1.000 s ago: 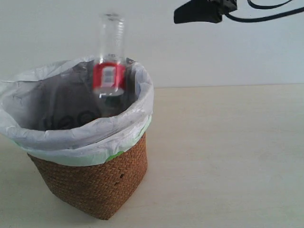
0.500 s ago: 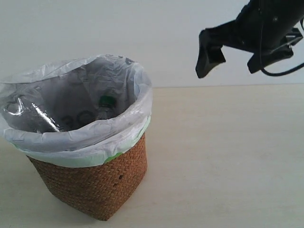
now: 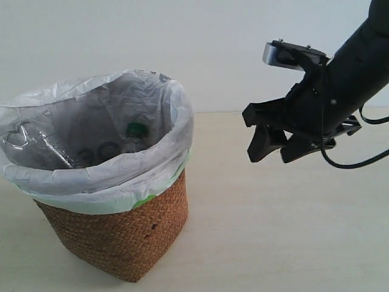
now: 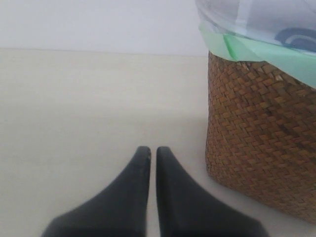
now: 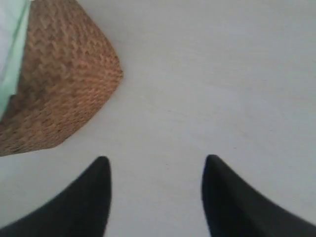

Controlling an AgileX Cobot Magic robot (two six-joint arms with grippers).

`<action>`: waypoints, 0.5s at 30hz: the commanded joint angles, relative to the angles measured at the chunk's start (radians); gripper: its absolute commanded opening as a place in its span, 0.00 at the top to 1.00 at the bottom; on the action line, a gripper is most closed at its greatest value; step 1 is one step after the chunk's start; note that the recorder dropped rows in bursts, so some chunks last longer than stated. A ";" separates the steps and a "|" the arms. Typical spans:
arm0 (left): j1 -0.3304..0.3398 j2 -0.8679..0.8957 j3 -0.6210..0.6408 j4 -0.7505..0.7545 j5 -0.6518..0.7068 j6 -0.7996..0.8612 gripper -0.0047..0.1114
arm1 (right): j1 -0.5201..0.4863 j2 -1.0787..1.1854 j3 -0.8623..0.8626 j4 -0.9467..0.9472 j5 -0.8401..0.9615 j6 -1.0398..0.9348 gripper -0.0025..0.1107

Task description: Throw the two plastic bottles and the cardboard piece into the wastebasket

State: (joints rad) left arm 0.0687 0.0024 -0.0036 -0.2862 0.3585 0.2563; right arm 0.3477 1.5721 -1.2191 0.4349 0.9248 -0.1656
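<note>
The wastebasket (image 3: 121, 234) stands on the left of the table, its white bag folded over the rim. Inside it the green-capped bottle (image 3: 135, 137) stands upright. A second clear bottle (image 3: 29, 143) leans against the liner on the left, with its label hidden. The cardboard piece is not in view. My right gripper (image 3: 270, 156) hangs open and empty above the table, to the right of the basket and apart from it. In the right wrist view the right gripper (image 5: 158, 160) shows bare table between its fingers. My left gripper (image 4: 149, 150) is shut on nothing, low beside the wastebasket (image 4: 256, 148).
The pale wooden tabletop (image 3: 292, 231) stretches right of the basket, with a plain white wall behind. A black cable (image 3: 358, 159) loops off the right arm. The basket's woven corner (image 5: 59, 84) lies near the right gripper in the wrist view.
The red-labelled bottle fell from above the rim into the basket. My right arm came down from the top of the view to the basket's right, jaws open.
</note>
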 commanded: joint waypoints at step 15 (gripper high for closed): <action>0.003 -0.002 0.004 0.006 0.001 0.005 0.93 | 0.001 -0.401 0.004 0.141 0.096 -0.112 0.98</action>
State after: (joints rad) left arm 0.0687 0.0024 -0.0036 -0.2862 0.3585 0.2563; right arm 0.3477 1.2713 -1.2171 0.5882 1.0291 -0.2760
